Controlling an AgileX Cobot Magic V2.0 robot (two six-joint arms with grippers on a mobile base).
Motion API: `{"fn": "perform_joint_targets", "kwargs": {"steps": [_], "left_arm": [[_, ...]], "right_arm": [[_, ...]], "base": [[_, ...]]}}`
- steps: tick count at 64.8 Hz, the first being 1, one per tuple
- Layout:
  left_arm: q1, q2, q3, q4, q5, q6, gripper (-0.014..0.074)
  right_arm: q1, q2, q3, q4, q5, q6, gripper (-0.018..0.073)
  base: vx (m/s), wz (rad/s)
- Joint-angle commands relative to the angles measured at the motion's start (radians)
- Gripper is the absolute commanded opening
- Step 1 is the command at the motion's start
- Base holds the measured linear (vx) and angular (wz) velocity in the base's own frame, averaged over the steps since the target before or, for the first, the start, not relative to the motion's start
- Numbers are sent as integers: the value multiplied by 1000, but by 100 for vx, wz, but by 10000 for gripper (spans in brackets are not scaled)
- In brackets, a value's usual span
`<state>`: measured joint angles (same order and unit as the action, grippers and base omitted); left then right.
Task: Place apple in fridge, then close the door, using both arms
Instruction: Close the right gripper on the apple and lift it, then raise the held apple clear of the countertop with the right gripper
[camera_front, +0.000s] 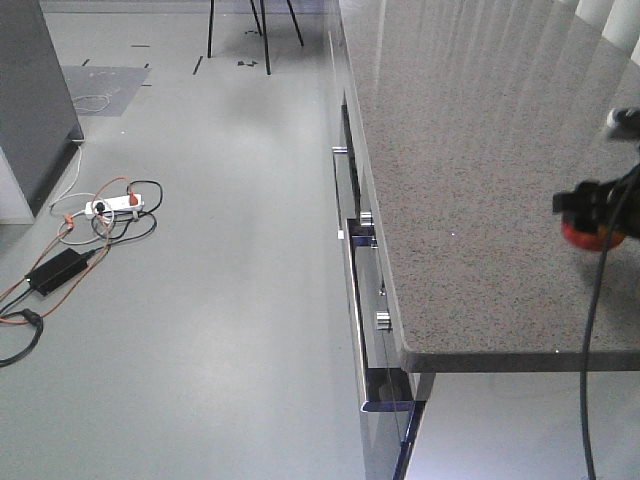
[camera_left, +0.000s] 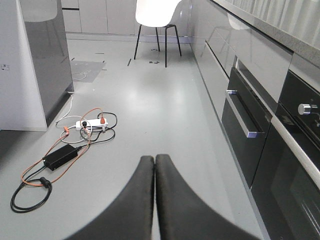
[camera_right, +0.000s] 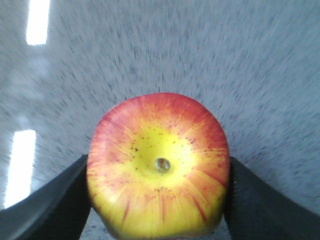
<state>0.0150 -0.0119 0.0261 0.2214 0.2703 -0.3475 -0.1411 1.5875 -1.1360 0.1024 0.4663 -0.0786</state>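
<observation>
My right gripper (camera_right: 157, 167) is shut on the apple (camera_right: 150, 130), which is red with a yellow, dimpled top; one black finger (camera_right: 55, 200) shows on each side of it. In the front view the right gripper (camera_front: 597, 212) holds the apple (camera_front: 588, 238) over the speckled grey counter top (camera_front: 470, 200), near its right side. My left gripper (camera_left: 155, 160) is shut and empty, high over the grey floor. A tall dark grey body (camera_left: 47, 55) that may be the fridge stands at the left, also in the front view (camera_front: 30, 100). Its door and inside do not show.
Tangled cables with a white power strip (camera_front: 112, 205) and a black power brick (camera_front: 58, 270) lie on the floor at left. Oven fronts with steel handles (camera_left: 240, 117) and knobs (camera_front: 382, 320) line the counter's side. A white chair (camera_left: 156, 17) stands at the far end.
</observation>
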Motion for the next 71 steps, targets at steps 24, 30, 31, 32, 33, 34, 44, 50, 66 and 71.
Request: {"fn": "perform_joint_targets", "kwargs": {"steps": [24,30,31,32,33,34,44,50,66,71], "left_arm": [[-8,-13,21,-4,-78,-6,-6],[-8,-13,21,-4,-78,-6,-6],[-8,-13,21,-4,-78,-6,-6],[-8,-13,21,-4,-78,-6,-6],[-8,-13,21,-4,-78,-6,-6],[-8,-13,21,-4,-78,-6,-6],[-8,-13,21,-4,-78,-6,-6],[-8,-13,21,-4,-78,-6,-6],[-8,-13,21,-4,-78,-6,-6],[-8,-13,21,-4,-78,-6,-6]], "right_arm": [[-3,-416,-23,19,193,-100,120],[-3,-479,-22,46,251,-118,121],[-3,-489,-22,53,258,-121,121],[-3,-498,-22,58,265,-127,121],[-3,-507,-22,65,272,-132,121],[-3,-517,-22,71,278,-137,121],[-3,-631,73,132,266,-146,121],[-3,-698,169,158,236,-146,121],[-3,-936,390,164,202,-160,125],[-3,-1004,421,169,238,-157,125]], "base": [[0,0],[0,0],[0,0],[0,0],[0,0],[0,0],[0,0],[0,0],[0,0],[0,0]]}}
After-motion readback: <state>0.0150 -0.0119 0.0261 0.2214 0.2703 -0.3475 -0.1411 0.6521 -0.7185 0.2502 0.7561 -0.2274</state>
